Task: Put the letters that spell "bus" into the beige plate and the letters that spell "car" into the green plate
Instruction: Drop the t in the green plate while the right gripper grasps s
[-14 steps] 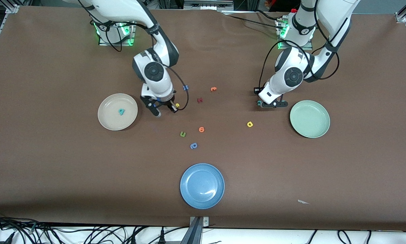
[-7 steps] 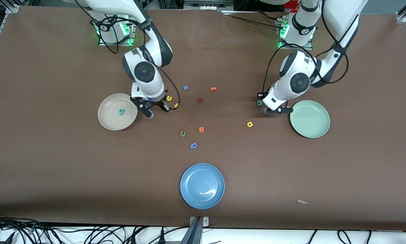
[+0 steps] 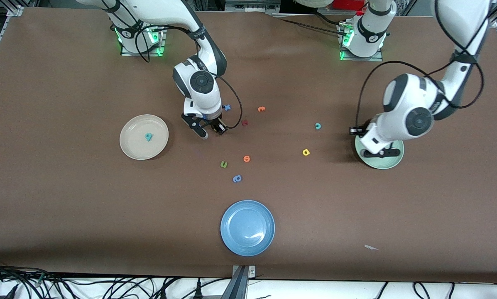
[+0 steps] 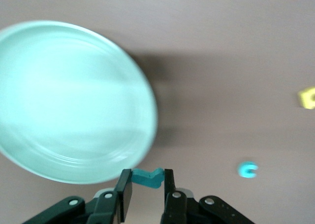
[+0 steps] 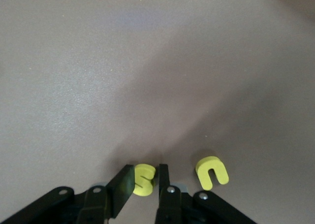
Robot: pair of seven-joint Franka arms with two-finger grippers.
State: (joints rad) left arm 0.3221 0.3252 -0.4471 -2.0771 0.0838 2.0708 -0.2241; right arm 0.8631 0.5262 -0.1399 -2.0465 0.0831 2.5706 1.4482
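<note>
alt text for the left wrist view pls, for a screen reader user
The left gripper holds a small teal letter between its jaws at the rim of the green plate. A teal "c" and a yellow letter lie on the brown table.

Three plates [image 3: 227, 216] and twelve small foam letters [image 3: 306, 152].

Light: bright, even, from overhead.
Glare: white streak on the blue plate [image 3: 252, 236].
Shadows: soft, dark beside the green plate [image 4: 59, 106].
Blur: left wrist view smeared; right wrist view sharper.
</note>
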